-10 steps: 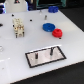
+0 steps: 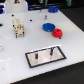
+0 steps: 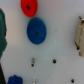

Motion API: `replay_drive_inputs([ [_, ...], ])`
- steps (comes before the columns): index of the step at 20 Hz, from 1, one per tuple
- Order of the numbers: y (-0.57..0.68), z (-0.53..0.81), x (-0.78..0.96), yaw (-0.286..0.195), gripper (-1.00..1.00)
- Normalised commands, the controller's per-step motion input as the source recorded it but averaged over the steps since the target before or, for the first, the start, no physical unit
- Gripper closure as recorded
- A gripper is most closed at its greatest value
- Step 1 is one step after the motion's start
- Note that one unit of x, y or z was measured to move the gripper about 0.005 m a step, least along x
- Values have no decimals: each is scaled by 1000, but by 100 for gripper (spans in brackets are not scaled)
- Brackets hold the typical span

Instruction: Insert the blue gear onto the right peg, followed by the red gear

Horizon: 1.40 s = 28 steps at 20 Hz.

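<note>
Possibly tool [image 3: 2, 32]: dark greenish shape, blurred, at frame edge.

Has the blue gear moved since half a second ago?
No. In the exterior view the blue gear lies flat on the table beside the red gear, up and right of the grey plate, the same as before.

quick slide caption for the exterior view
Blue gear and red gear lie side by side on the white table, behind the two-peg plate.

worktop [image 2: 15, 55]: white, bare in places | cream blocky part [image 2: 18, 27]: standing toward the exterior view's left | small black dot [image 2: 34, 20]: beside it | claw: unseen
</note>
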Motion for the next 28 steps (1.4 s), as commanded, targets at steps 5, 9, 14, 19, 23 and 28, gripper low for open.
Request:
replay_drive_inputs([
  [5,382,-455,-501,0,-100],
  [9,206,-529,-480,0,-100],
  [14,124,-638,-439,0,-100],
  [19,55,-669,-395,0,-100],
  [23,1,-618,-296,0,-100],
  [28,-13,-479,-187,0,-100],
])
